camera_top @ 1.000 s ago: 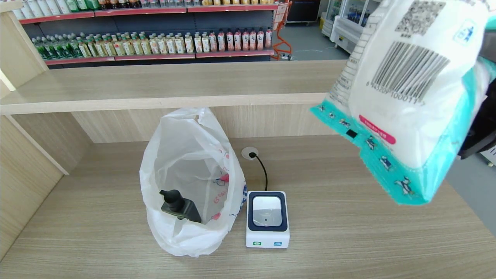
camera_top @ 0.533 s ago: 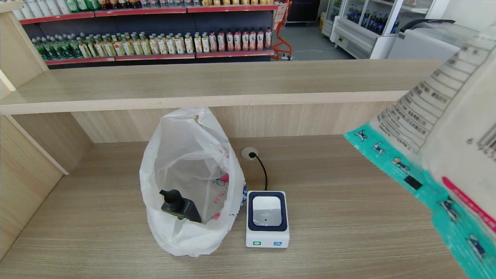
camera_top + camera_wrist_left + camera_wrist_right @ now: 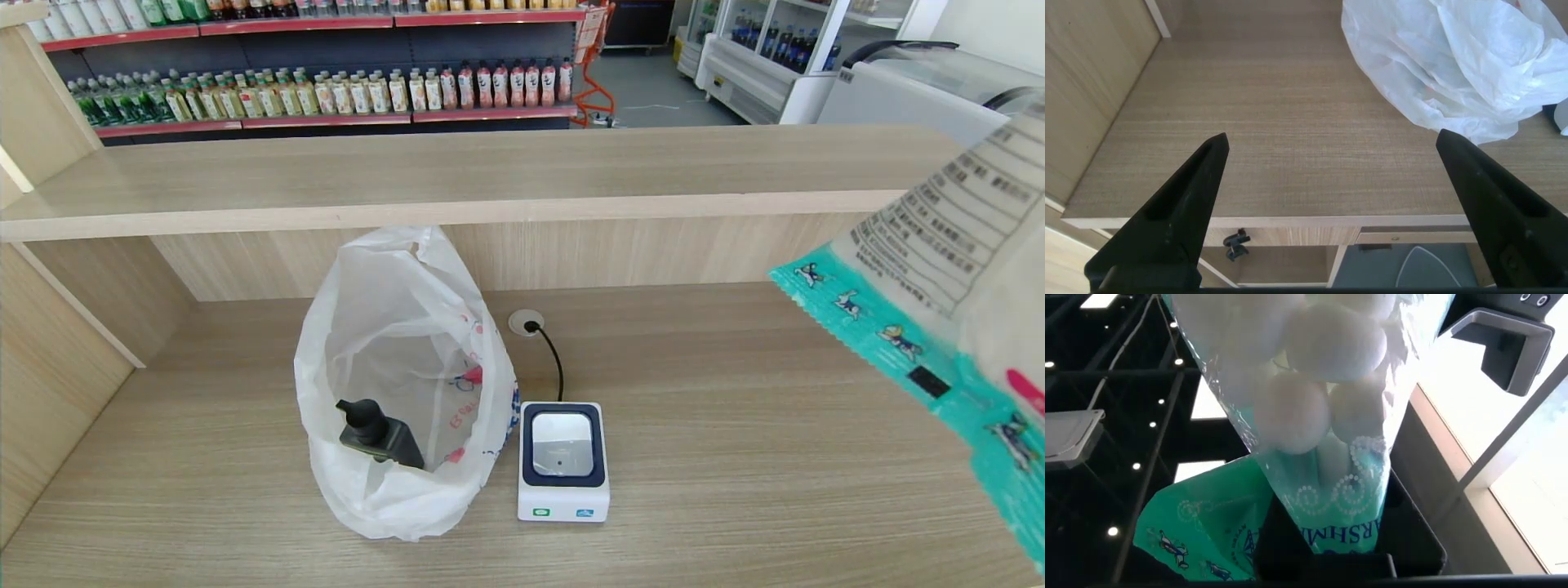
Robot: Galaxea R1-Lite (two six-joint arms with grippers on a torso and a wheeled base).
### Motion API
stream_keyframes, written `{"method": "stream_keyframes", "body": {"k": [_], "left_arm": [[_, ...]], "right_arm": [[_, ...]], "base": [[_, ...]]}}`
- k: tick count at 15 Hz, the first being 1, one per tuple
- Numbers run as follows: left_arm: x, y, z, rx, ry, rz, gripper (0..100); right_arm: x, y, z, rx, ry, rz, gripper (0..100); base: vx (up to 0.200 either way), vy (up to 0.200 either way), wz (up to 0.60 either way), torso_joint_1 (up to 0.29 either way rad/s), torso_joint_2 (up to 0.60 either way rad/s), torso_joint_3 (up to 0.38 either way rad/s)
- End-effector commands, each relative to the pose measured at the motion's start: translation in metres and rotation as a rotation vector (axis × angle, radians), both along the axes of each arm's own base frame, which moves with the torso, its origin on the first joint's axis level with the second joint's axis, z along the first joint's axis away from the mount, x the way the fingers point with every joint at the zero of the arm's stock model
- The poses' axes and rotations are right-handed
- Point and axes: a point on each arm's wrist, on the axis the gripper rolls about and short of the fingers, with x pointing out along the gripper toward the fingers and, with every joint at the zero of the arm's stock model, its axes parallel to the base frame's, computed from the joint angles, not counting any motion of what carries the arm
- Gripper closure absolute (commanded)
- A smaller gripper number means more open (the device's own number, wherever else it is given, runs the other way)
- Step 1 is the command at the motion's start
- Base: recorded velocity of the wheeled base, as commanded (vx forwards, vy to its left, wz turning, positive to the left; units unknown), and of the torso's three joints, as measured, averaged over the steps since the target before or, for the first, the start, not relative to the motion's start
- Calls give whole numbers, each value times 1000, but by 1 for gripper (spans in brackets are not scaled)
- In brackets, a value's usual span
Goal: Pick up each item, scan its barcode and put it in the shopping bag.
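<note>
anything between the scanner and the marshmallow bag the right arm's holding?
Nothing. In the head view, only bare wood-grain countertop lies between the white box scanner and the teal-and-white marshmallow bag, which is held aloft.

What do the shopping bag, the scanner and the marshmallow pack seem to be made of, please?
The shopping bag: thin plastic film, white, translucent, creased.
The scanner: probably hard plastic, smooth white shell, glossy window.
The marshmallow pack: soft plastic film, glossy, partly clear; the marshmallows show through.
</note>
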Motion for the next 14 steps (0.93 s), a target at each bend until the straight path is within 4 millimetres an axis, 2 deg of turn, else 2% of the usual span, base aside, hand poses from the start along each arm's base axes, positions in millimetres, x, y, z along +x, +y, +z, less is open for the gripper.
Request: {"method": "stream_keyframes", "body": {"k": [1,14], "left_arm": [[0,0,0,0,0,0,0],[0,0,0,0,0,0,0]], "right_arm": [[4,1,-1,-2,7,1,100],[11,9,-5,0,11,36,100]], "base": [[0,0,0,0,0,0],[0,0,0,0,0,0]]}}
